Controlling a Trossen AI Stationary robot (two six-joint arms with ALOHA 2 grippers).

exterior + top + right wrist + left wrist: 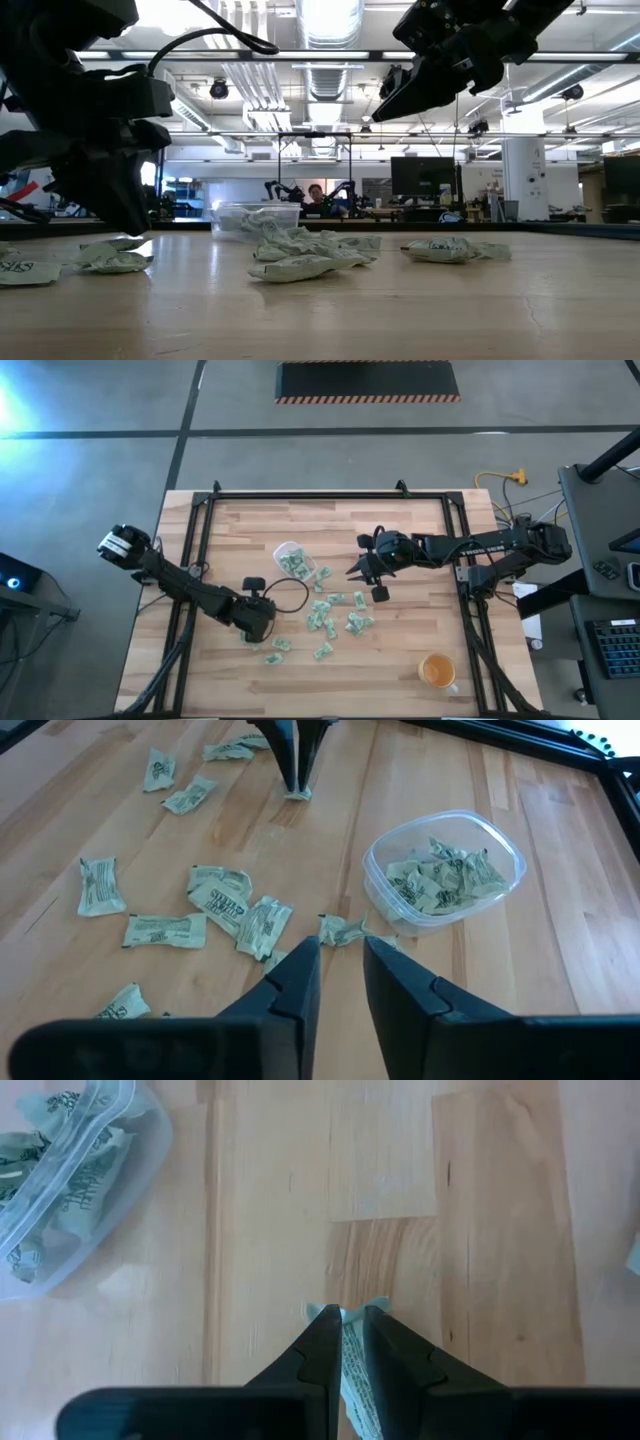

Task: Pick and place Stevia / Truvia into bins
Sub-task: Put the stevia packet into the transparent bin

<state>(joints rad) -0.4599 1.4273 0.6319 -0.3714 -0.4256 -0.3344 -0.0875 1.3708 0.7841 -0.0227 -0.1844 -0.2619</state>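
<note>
On the table: a pale wooden butcher-block tabletop (400,670) is carrying everything in the scene, with a black frame running around its edges.
Left gripper: the left gripper (345,1342) is sitting low at the wood on the left-front part of the table, its two dark fingers (318,1348) pinched close together on one small pale green and white paper packet (352,1370), which is sticking up between them.
Same grip from across the table: the right wrist view is showing the left gripper (296,765) tips-down on the wood, with the packet end (297,792) peeking out at the tips.
Right gripper: the right gripper (368,578) is hanging above the table right of the centre, clear of the wood, its fingers (292,988) standing a narrow gap apart and holding nothing.
Bin: a small clear round-cornered plastic tub (289,559) is resting near the middle of the table, between the two grippers, and is holding a heap of crumpled green and white packets (440,880).
Loose packets: many more flat green and white sweetener packets (335,618) are lying scattered on the wood in front of the tub, some touching one another.
Cup: an orange cup with a handle (437,672) is standing at the front right, well apart from the packets.
</note>
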